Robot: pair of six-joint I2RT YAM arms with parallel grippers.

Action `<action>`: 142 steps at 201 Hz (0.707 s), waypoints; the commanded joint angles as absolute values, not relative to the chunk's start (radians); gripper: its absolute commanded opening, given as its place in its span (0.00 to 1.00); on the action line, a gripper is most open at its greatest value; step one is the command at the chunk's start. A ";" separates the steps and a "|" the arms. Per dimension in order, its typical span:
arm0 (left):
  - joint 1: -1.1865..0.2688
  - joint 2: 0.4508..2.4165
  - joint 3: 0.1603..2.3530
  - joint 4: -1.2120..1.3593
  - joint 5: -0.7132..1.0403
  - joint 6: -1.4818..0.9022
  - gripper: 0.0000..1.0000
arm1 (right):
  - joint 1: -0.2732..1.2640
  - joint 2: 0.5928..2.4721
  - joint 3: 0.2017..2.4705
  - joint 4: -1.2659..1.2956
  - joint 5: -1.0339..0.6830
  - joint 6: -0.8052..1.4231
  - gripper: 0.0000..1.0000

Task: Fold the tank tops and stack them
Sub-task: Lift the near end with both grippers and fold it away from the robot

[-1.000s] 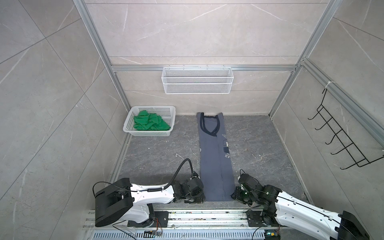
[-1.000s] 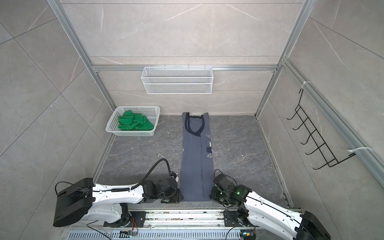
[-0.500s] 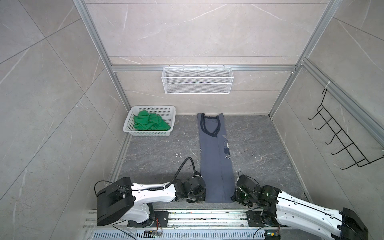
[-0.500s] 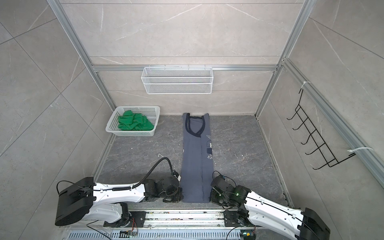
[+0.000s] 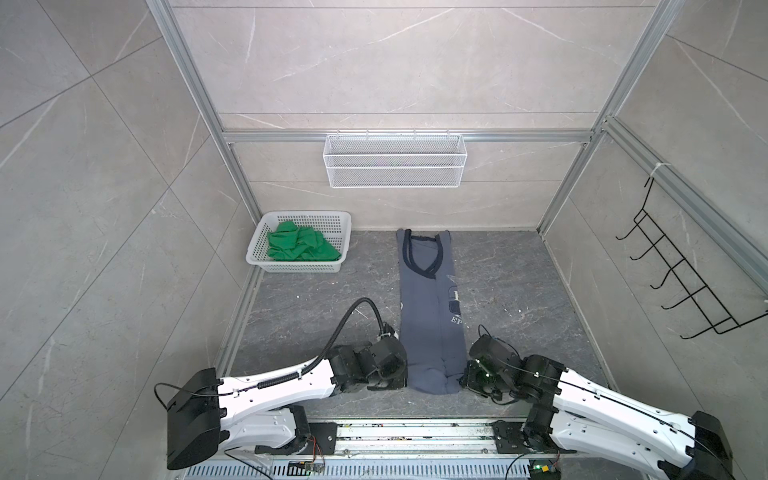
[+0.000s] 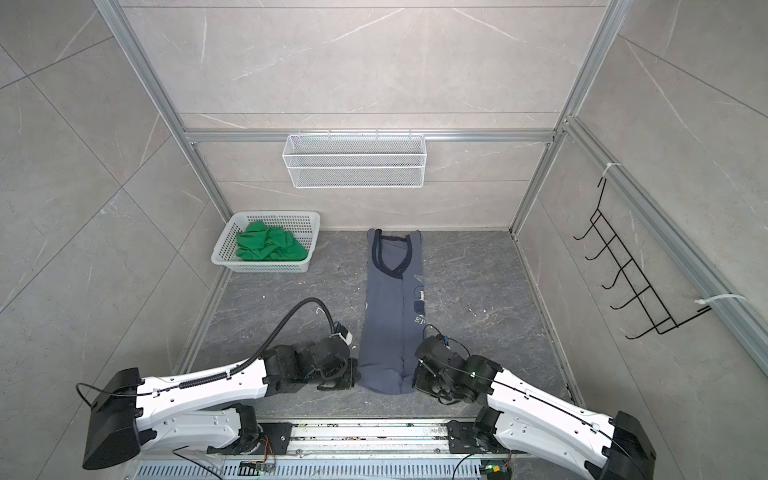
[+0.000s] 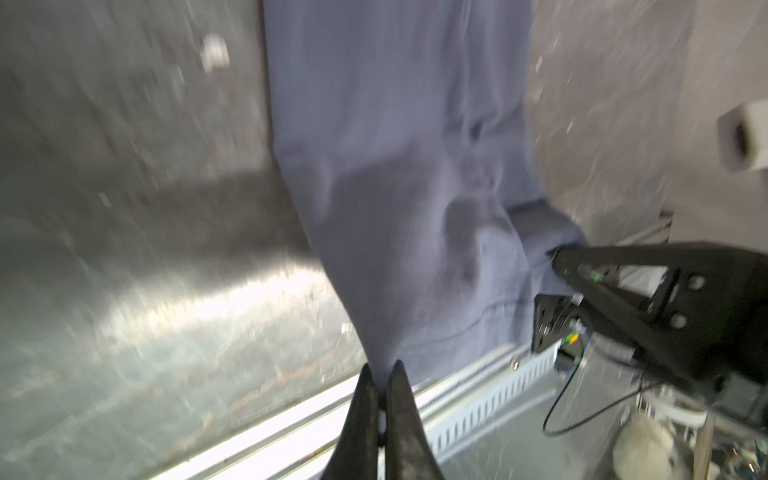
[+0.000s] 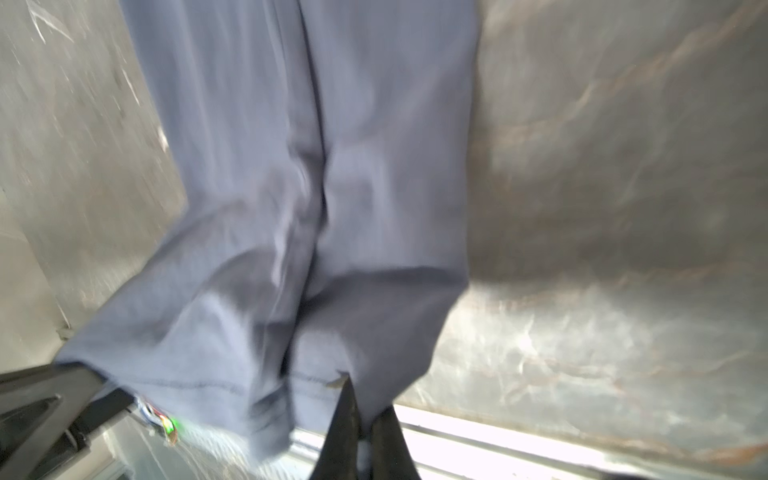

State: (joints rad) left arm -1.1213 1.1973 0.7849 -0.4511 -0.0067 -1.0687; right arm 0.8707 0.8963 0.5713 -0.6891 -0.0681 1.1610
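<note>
The slate-blue tank top (image 5: pixel 430 316) (image 6: pixel 386 324) lies as a long narrow strip on the grey floor, neckline at the far end. Its near hem is bunched and slightly lifted. My left gripper (image 5: pixel 405 376) (image 7: pixel 382 368) is shut on the hem's left corner. My right gripper (image 5: pixel 463 378) (image 8: pixel 368 392) is shut on the right corner. Cloth (image 7: pixel 395 166) (image 8: pixel 311 166) runs away from both pinches in the wrist views. The green tank top (image 5: pixel 301 247) (image 6: pixel 268 247) lies crumpled in the white basket (image 5: pixel 307 214) at the far left.
A white wire shelf (image 5: pixel 395 160) hangs on the back wall. A black hook rack (image 5: pixel 681 282) is on the right wall. The metal rail (image 5: pixel 415 432) carrying both arm bases runs along the near edge. Tiled walls close in three sides.
Both grippers have closed on the near hem corners, the left one most visibly. The hem, flat a second ago, is now pinched and bunched between them.
</note>
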 commanded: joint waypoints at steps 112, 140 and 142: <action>-0.681 1.741 1.353 -0.399 0.058 -0.671 0.00 | 0.377 1.558 1.150 -0.488 -0.227 0.678 0.01; -0.643 1.838 1.445 -0.374 0.096 -0.642 0.00 | 0.342 1.653 1.229 -0.464 -0.249 0.664 0.01; -0.642 1.844 1.453 -0.374 0.097 -0.640 0.00 | 0.340 1.661 1.234 -0.462 -0.247 0.663 0.01</action>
